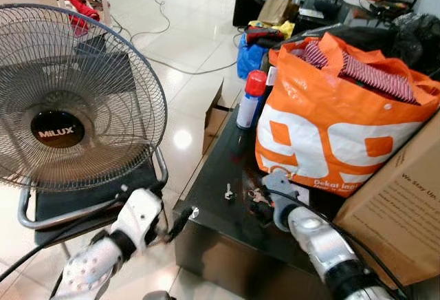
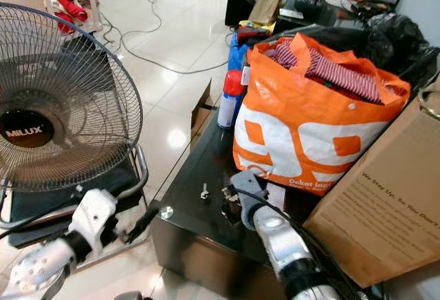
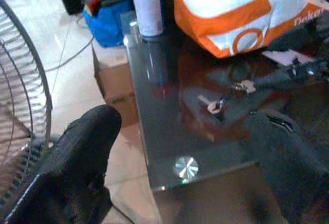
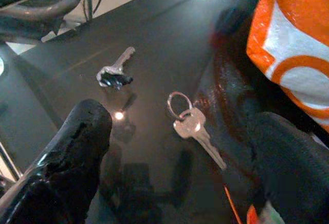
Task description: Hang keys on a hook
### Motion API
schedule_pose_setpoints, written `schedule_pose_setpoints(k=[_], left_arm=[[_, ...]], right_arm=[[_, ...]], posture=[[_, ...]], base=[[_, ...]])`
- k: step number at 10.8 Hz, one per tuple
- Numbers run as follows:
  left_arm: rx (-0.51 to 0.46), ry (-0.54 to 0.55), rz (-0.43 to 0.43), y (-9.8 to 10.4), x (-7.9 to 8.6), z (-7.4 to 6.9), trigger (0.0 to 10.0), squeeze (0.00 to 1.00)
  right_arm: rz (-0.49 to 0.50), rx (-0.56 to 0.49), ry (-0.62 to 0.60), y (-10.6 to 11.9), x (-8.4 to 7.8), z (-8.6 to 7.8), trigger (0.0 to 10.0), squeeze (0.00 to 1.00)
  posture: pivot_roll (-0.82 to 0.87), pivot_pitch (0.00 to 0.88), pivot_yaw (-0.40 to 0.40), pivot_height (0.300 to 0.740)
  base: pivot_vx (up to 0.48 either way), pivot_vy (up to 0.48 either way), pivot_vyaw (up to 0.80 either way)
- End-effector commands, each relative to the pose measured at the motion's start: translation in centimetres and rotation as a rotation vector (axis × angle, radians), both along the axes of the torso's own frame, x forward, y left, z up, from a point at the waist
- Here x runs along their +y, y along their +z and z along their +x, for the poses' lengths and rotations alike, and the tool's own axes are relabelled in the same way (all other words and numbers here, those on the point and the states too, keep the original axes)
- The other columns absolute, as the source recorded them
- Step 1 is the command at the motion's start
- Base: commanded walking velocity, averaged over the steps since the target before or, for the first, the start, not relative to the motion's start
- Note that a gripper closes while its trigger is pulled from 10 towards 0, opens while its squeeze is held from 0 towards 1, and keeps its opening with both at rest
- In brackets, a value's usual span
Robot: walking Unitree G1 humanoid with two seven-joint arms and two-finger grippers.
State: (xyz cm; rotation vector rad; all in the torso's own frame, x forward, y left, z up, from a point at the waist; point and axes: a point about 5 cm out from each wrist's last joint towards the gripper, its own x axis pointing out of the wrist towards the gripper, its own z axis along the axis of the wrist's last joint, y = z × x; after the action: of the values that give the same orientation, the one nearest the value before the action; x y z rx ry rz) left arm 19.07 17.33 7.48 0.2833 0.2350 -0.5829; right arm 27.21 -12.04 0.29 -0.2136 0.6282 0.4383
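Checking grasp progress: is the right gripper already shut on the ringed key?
No: the right gripper is open, its fingers either side of the key lying on the table.

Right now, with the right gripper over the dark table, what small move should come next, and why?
Probably lower the right gripper a little and close on the key with the ring. Its fingers are open and straddle that key, which lies flat on the black table beside the orange bag. A second key lies apart, farther off. The left gripper hangs at the table's edge.

Fan [image 1: 62, 100], orange bag [image 1: 337, 135] — perhaps laundry, spray can [image 1: 251, 99]
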Motion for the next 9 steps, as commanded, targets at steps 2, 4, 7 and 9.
schedule_pose_setpoints(k=[2,4,7,9], left_arm=[[-0.001,-0.002,0.001,0.4,-0.1,-0.5,10.0,0.0],[-0.006,0.023,0.0,0.4,-0.4,-1.0,10.0,0.0],[-0.04,0.109,-0.016,0.7,-1.5,-0.8,10.0,0.0],[-0.093,0.175,-0.024,0.9,-1.5,-0.3,10.0,0.0]], right_arm=[[0.038,-0.012,-0.004,0.2,0.5,0.2,10.0,0.0],[0.041,-0.052,-0.031,0.3,0.5,0.7,10.0,0.0],[0.132,-0.122,-0.018,2.5,-2.2,0.6,10.0,0.0],[0.16,-0.161,0.056,4.0,-2.9,-0.6,10.0,0.0]], posture=[[0.05,0.069,-0.095,0.74],[0.05,0.082,-0.118,0.74],[0.08,0.03,-0.176,0.74],[0.05,0.015,-0.159,0.74]], base=[[0.0,0.0,0.0],[0.0,0.0,0.0],[0.0,0.0,0.0],[0.0,0.0,0.0]])
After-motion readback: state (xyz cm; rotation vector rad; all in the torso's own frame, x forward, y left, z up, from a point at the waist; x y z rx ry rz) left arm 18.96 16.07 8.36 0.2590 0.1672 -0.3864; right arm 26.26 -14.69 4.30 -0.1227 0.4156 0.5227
